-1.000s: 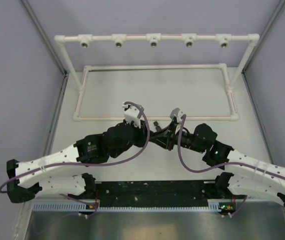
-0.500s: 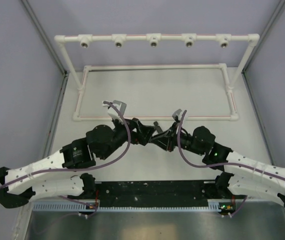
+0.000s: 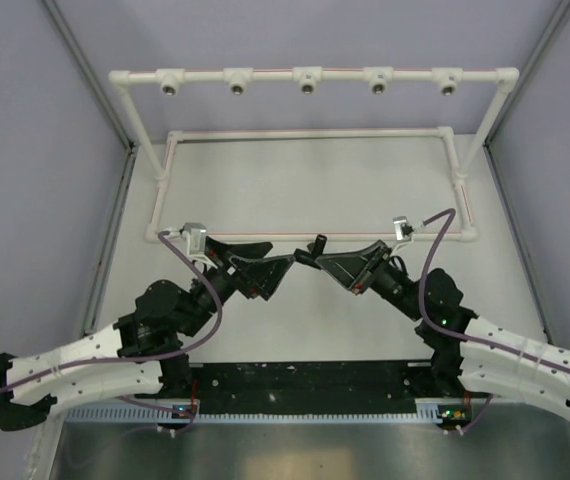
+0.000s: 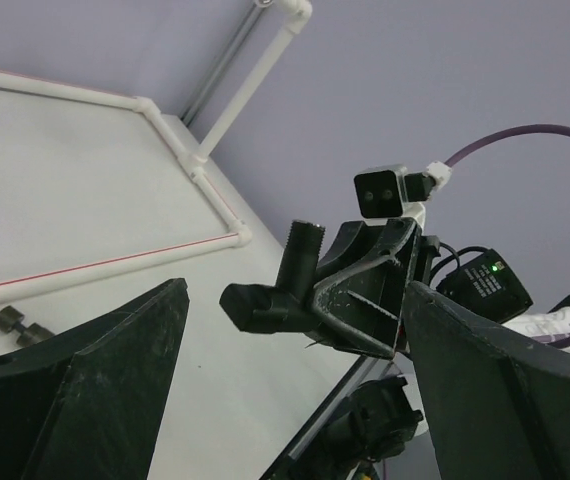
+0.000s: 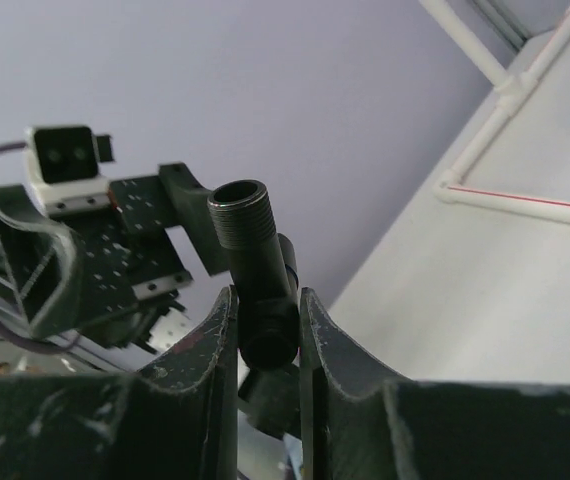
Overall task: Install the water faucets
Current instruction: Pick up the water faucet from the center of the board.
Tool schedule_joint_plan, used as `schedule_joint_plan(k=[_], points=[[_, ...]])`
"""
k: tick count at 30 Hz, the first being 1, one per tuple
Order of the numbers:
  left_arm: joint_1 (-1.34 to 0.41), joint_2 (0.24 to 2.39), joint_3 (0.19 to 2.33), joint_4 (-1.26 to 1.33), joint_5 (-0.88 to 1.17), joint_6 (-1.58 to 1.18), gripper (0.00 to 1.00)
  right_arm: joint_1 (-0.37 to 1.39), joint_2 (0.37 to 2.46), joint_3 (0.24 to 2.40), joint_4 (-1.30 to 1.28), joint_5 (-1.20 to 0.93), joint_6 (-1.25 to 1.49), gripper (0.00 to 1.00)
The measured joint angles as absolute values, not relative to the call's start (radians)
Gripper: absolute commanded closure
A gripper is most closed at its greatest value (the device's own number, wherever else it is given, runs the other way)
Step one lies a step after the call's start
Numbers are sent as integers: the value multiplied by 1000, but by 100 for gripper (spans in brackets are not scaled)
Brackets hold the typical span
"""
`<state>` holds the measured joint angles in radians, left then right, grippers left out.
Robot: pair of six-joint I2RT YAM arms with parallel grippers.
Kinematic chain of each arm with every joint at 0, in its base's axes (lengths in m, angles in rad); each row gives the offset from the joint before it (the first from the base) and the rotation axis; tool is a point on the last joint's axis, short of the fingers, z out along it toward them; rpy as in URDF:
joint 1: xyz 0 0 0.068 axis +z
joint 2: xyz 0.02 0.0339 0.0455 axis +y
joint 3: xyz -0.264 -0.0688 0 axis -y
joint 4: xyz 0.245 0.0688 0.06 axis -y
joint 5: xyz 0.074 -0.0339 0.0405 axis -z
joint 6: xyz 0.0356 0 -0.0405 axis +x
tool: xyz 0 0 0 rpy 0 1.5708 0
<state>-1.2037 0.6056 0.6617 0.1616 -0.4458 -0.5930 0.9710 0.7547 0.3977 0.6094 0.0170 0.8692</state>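
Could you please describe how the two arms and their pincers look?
The left arm and right arm have white perforated shells and black joints. The left pincer and right pincer have black wedge-shaped fingers, each with a white camera and looping purple cable.

Bright, even light, faint shadows; wrist views blurred close up.

- T-faucet (image 5: pixel 253 262) between right gripper's (image 5: pixel 265 300) fingers, above the middle of the table (image 3: pixel 315 190).
- Left gripper (image 3: pixel 287 262) left of it, apart.
- Stub faucet (image 4: pixel 10 321) on table, just before frame's (image 3: pixel 310 133) front pipe.
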Motion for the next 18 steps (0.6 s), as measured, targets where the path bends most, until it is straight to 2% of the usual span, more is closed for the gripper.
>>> schedule_joint_plan(k=[9,18], points=[[-1204,674,636,354,-361,-604,8,971,834,382,870,24,1110,100],[-1204,817,641,455,-329,-603,14,971,861,381,950,-30,1172,100]])
